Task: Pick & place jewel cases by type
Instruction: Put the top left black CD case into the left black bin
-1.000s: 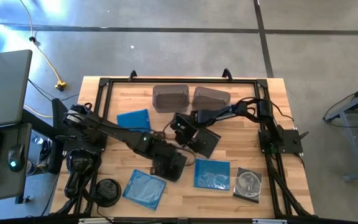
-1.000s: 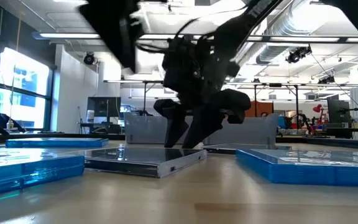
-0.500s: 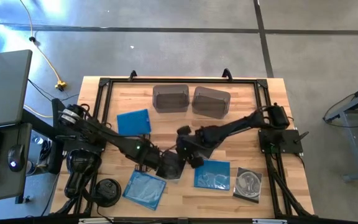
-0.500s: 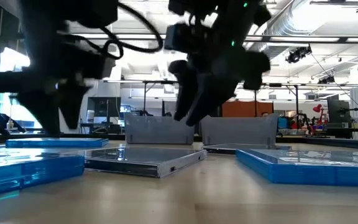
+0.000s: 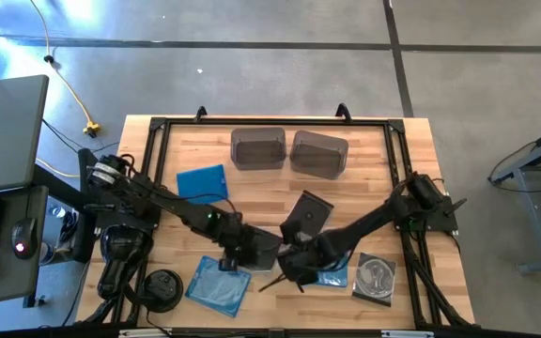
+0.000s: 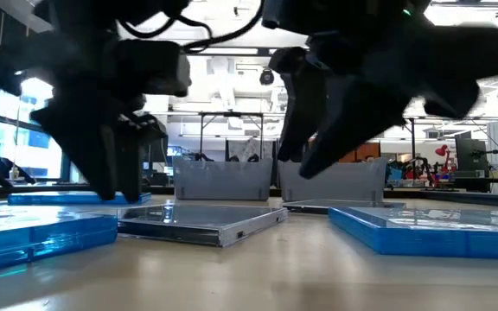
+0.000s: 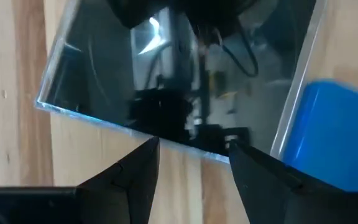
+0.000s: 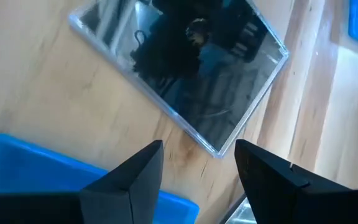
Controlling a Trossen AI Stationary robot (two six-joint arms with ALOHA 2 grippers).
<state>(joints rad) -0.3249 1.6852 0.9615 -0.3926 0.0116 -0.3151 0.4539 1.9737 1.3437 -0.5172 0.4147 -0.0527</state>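
All 6 jewel cases lie flat on the wooden surface [image 5: 364, 192], and none is in the 2 grey bins [image 5: 257, 148] by the far edge, so the sorting looks barely begun. The left gripper [image 5: 234, 255] hangs low near the middle of the surface, its fingers open and empty, just over a dark jewel case [image 5: 259, 250] beside a blue jewel case [image 5: 216, 284]. The right gripper [image 5: 292, 268] hangs close by, also open and empty, next to another blue jewel case [image 5: 332, 272]. A second dark jewel case [image 5: 306, 213] lies mid-surface. I think the next move is to lower 1 gripper onto a case edge and pinch it.
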